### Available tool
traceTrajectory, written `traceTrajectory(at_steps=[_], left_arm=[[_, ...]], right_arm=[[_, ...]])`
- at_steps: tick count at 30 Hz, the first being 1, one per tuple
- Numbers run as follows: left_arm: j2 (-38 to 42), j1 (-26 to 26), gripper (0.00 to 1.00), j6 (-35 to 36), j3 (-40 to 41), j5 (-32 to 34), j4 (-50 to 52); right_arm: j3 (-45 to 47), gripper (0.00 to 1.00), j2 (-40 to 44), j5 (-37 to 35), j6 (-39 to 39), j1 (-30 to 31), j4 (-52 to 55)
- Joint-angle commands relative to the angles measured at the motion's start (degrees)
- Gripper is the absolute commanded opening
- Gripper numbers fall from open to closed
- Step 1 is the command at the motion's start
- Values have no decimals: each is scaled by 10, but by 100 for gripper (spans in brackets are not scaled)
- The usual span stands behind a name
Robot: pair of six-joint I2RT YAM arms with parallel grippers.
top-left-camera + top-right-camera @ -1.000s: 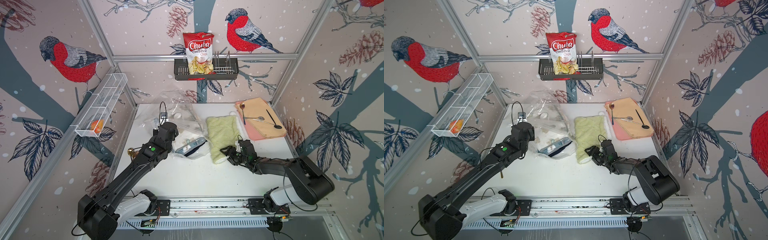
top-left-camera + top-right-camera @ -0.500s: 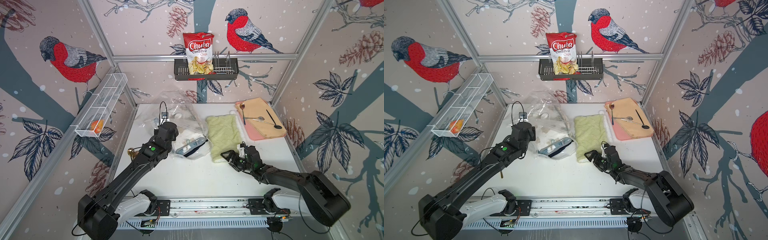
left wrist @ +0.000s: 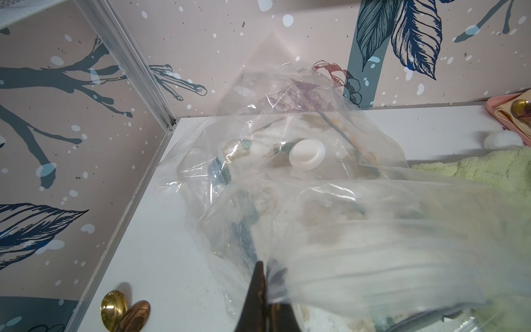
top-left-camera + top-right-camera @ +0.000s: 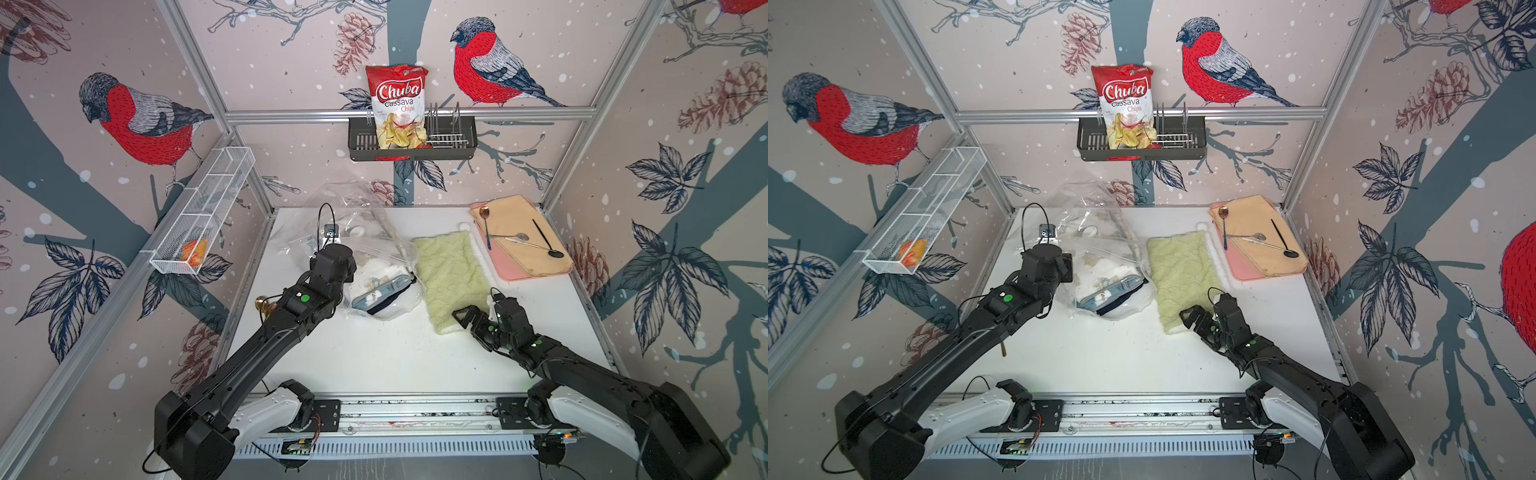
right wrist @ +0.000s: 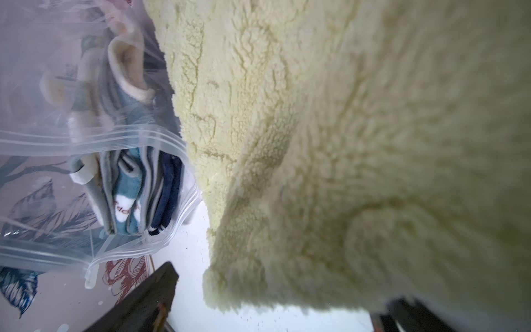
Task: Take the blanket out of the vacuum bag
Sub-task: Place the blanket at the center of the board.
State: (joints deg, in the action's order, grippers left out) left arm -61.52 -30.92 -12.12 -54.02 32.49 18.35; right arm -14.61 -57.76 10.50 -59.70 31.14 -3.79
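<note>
The vacuum bag (image 4: 376, 232) (image 4: 1100, 249) (image 3: 316, 218) (image 5: 43, 143) lies crumpled at the back left of the table, with its round white valve cap (image 3: 307, 153) facing up. Folded blue and white cloths sit inside near its zip mouth. A small white slider clip (image 5: 90, 276) hangs on the zip edge. The pale yellow fluffy blanket (image 4: 451, 274) (image 4: 1183, 274) (image 5: 344, 143) lies flat on the table just right of the bag. My left gripper (image 3: 265, 267) is shut on a fold of the bag's plastic. My right gripper (image 4: 478, 309) (image 4: 1202, 307) (image 5: 275, 310) stands open at the blanket's near end, gripping nothing.
A tan cloth on a pink mat (image 4: 523, 245) holds spoons at the back right. A chips bag stands in a black wall rack (image 4: 411, 145). A white wire basket (image 4: 203, 220) hangs on the left wall. Gold and copper-coloured spoons lie by the table's left edge.
The right gripper's jaws have spread wider at the blanket's near end, and its arm has swung round to the near right. The left gripper has stayed shut on the bag.
</note>
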Motion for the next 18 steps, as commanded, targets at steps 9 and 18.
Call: traceTrajectory(at_steps=[9, 18], left_arm=[[-5, -2, 36, -31, -28, -218, -5], [70, -6, 88, -129, -7, -299, -5]], right_arm=[[-49, 100, -6, -51, 25, 3, 120], [-34, 100, -19, 20, 10, -13, 55]])
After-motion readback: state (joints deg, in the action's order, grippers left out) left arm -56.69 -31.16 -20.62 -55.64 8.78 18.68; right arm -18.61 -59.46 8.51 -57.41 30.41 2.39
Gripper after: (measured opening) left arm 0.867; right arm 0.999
